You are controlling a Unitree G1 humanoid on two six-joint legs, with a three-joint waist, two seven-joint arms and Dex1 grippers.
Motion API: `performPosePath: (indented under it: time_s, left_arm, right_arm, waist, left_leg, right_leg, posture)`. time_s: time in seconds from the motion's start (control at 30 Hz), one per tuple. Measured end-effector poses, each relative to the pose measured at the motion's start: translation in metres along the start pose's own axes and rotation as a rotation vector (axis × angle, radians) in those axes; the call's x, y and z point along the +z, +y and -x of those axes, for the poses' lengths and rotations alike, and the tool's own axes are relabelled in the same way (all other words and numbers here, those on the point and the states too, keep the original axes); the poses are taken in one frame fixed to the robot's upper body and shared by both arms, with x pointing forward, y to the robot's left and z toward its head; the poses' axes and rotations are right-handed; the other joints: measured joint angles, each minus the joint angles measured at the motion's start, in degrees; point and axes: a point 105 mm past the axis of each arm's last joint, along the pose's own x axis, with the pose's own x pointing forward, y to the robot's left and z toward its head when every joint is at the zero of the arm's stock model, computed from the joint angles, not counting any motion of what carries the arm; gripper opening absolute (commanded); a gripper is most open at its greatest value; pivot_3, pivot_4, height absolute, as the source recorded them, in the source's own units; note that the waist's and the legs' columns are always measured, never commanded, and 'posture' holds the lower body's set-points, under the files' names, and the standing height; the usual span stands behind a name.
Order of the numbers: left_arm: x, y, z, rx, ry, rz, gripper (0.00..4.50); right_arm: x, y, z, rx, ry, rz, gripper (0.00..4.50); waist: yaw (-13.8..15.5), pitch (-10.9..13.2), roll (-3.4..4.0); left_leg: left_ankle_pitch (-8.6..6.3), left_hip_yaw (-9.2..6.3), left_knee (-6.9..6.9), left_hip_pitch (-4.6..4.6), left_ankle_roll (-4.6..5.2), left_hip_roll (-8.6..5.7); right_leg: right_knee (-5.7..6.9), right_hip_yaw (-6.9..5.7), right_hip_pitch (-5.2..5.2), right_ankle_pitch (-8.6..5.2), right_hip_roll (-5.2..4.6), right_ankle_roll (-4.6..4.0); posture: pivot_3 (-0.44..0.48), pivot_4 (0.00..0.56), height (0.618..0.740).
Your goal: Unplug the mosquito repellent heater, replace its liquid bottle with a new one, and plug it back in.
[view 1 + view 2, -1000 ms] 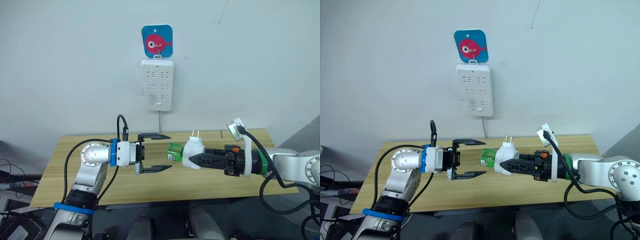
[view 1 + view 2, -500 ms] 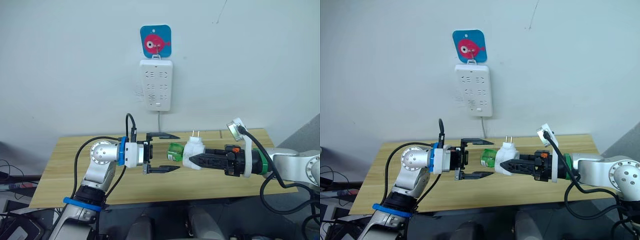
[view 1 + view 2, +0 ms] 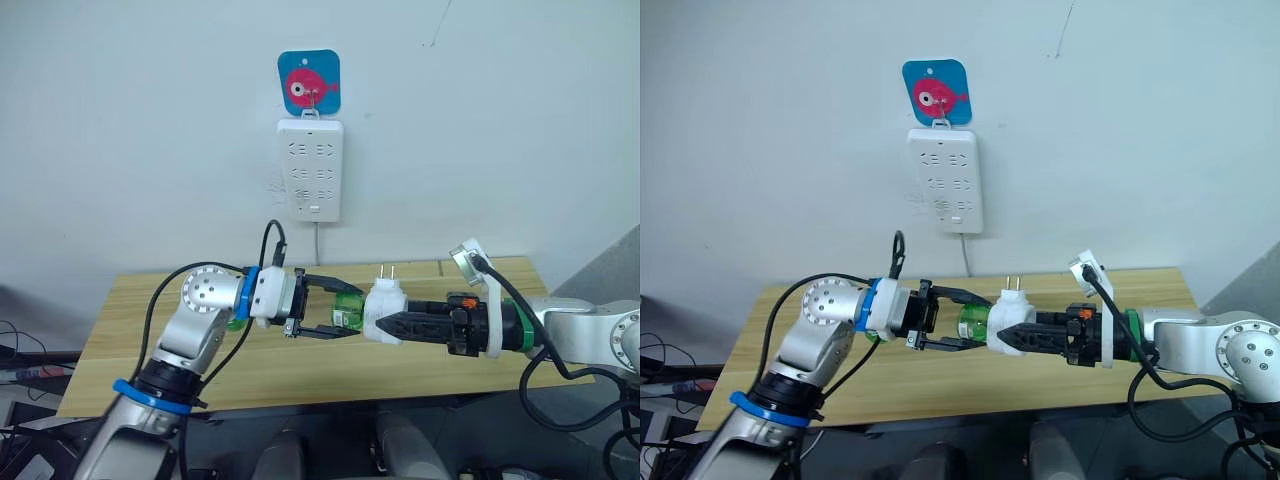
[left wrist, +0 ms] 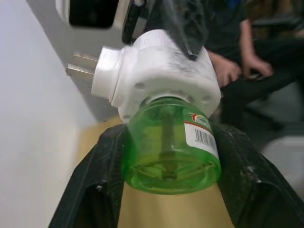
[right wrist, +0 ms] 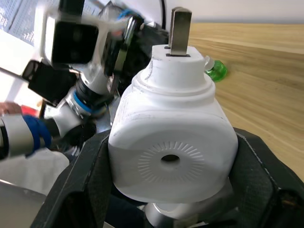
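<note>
Heater (image 3: 383, 305) sits clamped in my right gripper (image 3: 392, 322), prongs up, held above the table (image 3: 420, 372). Its green bottle (image 4: 171, 149) pokes toward my left gripper (image 3: 335, 310), whose fingers (image 4: 107, 166) straddle it — whether they're touching, I can't tell. Light, smooth plastic; I'd grip the bottle's body. Beyond hangs the power strip (image 3: 310, 170).
</note>
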Motion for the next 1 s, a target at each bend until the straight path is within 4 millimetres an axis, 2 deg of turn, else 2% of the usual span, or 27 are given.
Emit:
performPosePath:
  time_s: [0.07, 0.23, 0.4, 0.43, 0.5, 0.6, 0.67, 0.87, 1.0]
  left_arm:
    - [0.007, 0.0, 0.005, -0.063, 0.03, 0.233, 2.27]
    - [0.016, -0.002, 0.011, -0.171, 0.043, 0.58, 2.27]
    - [0.014, -0.003, 0.011, -0.184, 0.04, 0.626, 2.27]
    - [0.014, -0.003, 0.011, -0.183, 0.037, 0.618, 2.27]
    - [0.011, -0.003, 0.01, -0.169, 0.027, 0.574, 3.01]
    - [-0.009, 0.0, 0.017, -0.075, 0.083, 0.488, 3.91]
    - [-0.014, 0.002, 0.017, -0.036, 0.084, 0.418, 4.5]
    - [-0.021, 0.007, 0.023, 0.092, 0.066, 0.014, 4.5]
    - [-0.022, 0.001, 0.016, 0.143, -0.015, -0.203, 4.5]
  right_arm:
    - [0.001, 0.005, -0.002, 0.019, 0.007, 0.039, 3.03]
    - [0.001, 0.015, -0.003, 0.068, 0.017, 0.076, 3.03]
    - [0.0, 0.016, -0.004, 0.067, 0.019, 0.09, 3.03]
    - [0.0, 0.016, -0.004, 0.066, 0.02, 0.09, 3.03]
    - [-0.001, 0.015, -0.004, 0.06, 0.02, 0.086, 3.03]
    - [0.001, 0.009, -0.001, 0.029, 0.01, 0.072, 3.03]
    - [0.002, 0.007, -0.001, 0.023, 0.006, 0.064, 3.03]
    - [0.003, 0.005, 0.0, 0.015, -0.007, 0.042, 3.03]
    - [0.002, 0.003, 0.001, 0.006, -0.009, 0.035, 3.03]
  waist:
    - [-0.2, 0.0, -0.01]
    - [-0.5, 0.0, 0.0]
    - [-0.4, 0.0, 0.0]
    - [-0.4, 0.0, 0.0]
    - [-0.3, 0.0, 0.0]
    - [-0.3, 0.0, 0.0]
    - [0.0, 0.0, -0.02]
    - [0.3, 0.0, -0.01]
    - [0.4, 0.0, -0.03]
  left_leg:
    - [0.0, -0.03, 0.0, 0.0, 0.0, 0.0]
    - [0.0, -0.01, -0.03, -0.01, 0.01, 0.02]
    - [0.0, -0.02, -0.03, 0.01, 0.0, 0.04]
    - [0.0, -0.01, -0.03, 0.01, 0.0, 0.04]
    - [0.0, 0.01, -0.03, 0.03, 0.0, 0.04]
    - [0.0, 0.07, -0.03, 0.06, 0.0, 0.04]
    - [0.0, 0.04, -0.02, 0.02, 0.0, 0.04]
    - [0.0, 0.1, -0.03, -0.01, 0.0, -0.01]
    - [0.0, 0.1, -0.02, -0.04, 0.0, -0.05]
  right_leg:
    - [0.01, -0.03, -0.01, -0.01, 0.03, 0.02]
    - [-0.03, -0.07, -0.03, -0.02, 0.06, 0.01]
    - [-0.02, -0.02, -0.04, -0.02, 0.04, 0.0]
    - [-0.02, 0.0, -0.04, -0.02, 0.04, 0.0]
    - [-0.02, 0.03, -0.04, -0.02, 0.02, -0.01]
    - [0.0, 0.1, -0.04, 0.02, 0.02, -0.07]
    - [-0.02, 0.06, -0.05, 0.12, 0.0, -0.24]
    - [-0.1, 0.08, -0.05, 0.15, -0.13, -0.29]
    - [-0.1, 0.07, -0.04, 0.16, -0.3, -0.3]
  posture:
    - [-0.156, 0.144, 0.733]
    - [-0.165, 0.143, 0.733]
    - [-0.166, 0.143, 0.733]
    - [-0.165, 0.144, 0.733]
    - [-0.165, 0.144, 0.733]
    - [-0.163, 0.148, 0.733]
    - [-0.164, 0.149, 0.733]
    - [-0.167, 0.151, 0.733]
    - [-0.165, 0.152, 0.733]
